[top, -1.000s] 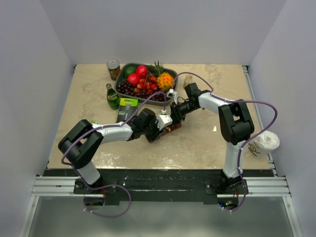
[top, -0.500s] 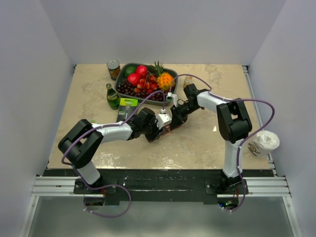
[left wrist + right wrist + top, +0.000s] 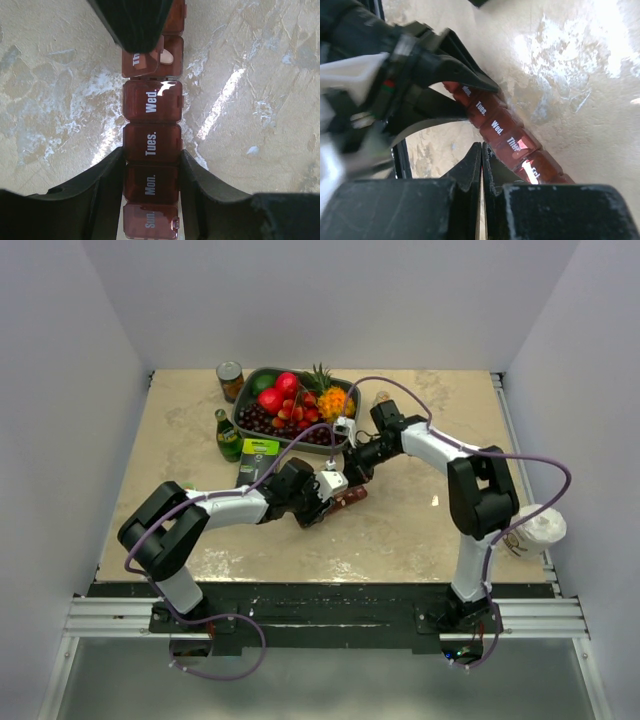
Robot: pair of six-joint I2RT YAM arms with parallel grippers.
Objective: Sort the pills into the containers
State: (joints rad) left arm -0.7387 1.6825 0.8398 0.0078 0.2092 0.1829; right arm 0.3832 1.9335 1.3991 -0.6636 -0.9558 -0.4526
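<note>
The dark red pill organiser (image 3: pixel 351 495) lies on the marble table, with lids marked Sun. to Thu. in the left wrist view (image 3: pixel 152 107). My left gripper (image 3: pixel 152 154) is shut on it, one finger on each side of the Mon. compartment; from above it is at the strip's left end (image 3: pixel 327 496). A pale oval pill (image 3: pixel 167 55) lies in the Thu. compartment, whose lid is partly raised. My right gripper (image 3: pixel 481 146) is shut with nothing showing between its fingers. It hovers just beside the Thu. compartment (image 3: pixel 517 145), and from above it is over the strip (image 3: pixel 353 477).
A dark tray of fruit (image 3: pixel 243 406) stands behind the grippers. A can (image 3: pixel 230 380), a green bottle (image 3: pixel 228 435) and a black-and-green box (image 3: pixel 257 461) are to its left, and a small bottle (image 3: pixel 380 400) to its right. A white, bag-like thing sits on the table at its right edge.
The right wrist has shifted slightly back and up at the organiser. The left gripper has kept its hold on the strip, which has hardly moved.
</note>
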